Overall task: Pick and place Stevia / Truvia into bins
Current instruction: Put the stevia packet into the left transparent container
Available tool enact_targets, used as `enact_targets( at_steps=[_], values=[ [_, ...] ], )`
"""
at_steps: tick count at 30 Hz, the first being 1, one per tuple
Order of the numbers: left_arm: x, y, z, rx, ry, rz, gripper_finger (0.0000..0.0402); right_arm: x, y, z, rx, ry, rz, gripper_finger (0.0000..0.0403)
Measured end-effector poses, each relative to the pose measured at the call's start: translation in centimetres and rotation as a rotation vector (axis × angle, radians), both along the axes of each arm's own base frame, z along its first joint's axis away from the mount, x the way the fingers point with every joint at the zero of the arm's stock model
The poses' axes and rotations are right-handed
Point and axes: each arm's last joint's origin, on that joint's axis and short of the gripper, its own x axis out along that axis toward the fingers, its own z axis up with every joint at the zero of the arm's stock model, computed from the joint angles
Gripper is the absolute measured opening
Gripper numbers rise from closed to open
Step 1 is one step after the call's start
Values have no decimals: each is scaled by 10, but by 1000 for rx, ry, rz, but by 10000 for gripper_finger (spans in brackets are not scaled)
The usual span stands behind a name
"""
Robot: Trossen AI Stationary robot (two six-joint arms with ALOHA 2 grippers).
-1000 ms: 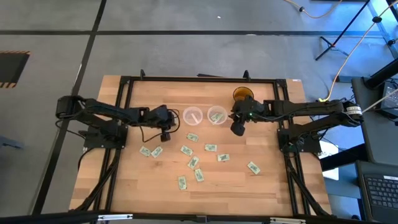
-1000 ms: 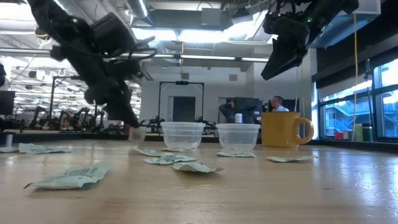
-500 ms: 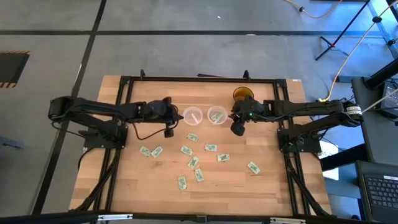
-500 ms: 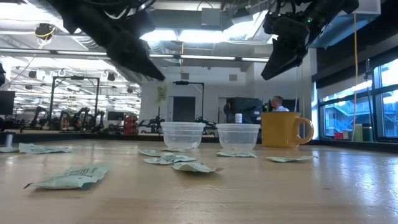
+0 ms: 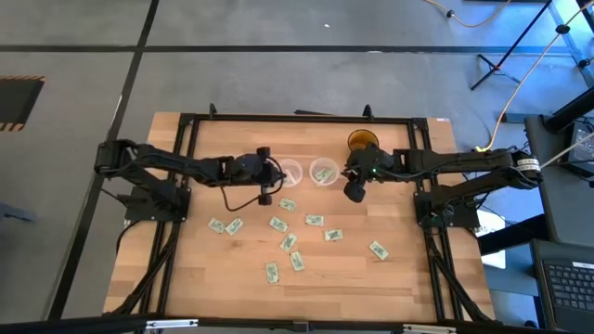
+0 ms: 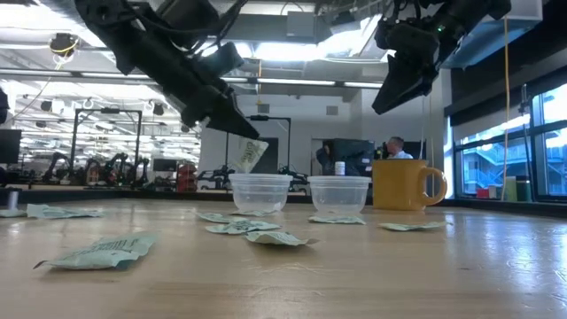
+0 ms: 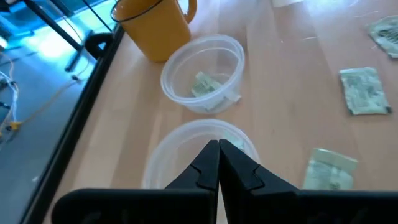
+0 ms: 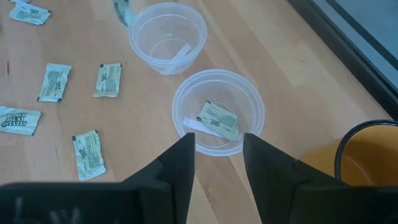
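Note:
My left gripper (image 6: 237,130) is shut on a pale green Stevia sachet (image 6: 251,152) that hangs over the near rim of the left clear bin (image 6: 260,191); in the left wrist view the shut fingers (image 7: 218,149) hide it. That bin (image 8: 166,37) holds a white strip. The right bin (image 8: 217,112) holds one sachet (image 8: 217,120). My right gripper (image 8: 216,162) hovers open, high beside the right bin. Several more sachets (image 5: 288,243) lie flat on the wooden table. My left gripper pinches the sachet by its upper edge (image 6: 245,142) between the ends of its two shut fingers. The fingers slant down from the table's left. The sachet hangs tilted below them, clear of the table and just above the left bin.
An amber mug with a handle (image 5: 362,141) stands behind the right bin, close to my right gripper. A black frame (image 5: 186,125) borders the table. Bare wood lies at the near edge (image 5: 371,288).
My left gripper has risen from the table with the sachet and gone toward the table's right, up to the left bin, rolling its wrist on the way. The sachet has been lifted clear and now hangs over the bin's rim.

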Motion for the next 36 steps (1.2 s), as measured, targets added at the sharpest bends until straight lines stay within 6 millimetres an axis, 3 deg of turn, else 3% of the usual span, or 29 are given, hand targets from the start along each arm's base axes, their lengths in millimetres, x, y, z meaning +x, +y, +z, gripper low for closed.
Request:
enact_targets(
  at_steps=[15,28,36],
  values=[
    [4,23,-17,-22,26,88,1,0,0,0,-2,1,2,139],
    [6,25,-29,29,81,131,3,0,0,0,-4,3,5,139],
    [5,26,-25,55,70,153,9,-1,0,-1,-2,12,4,139]
  ],
)
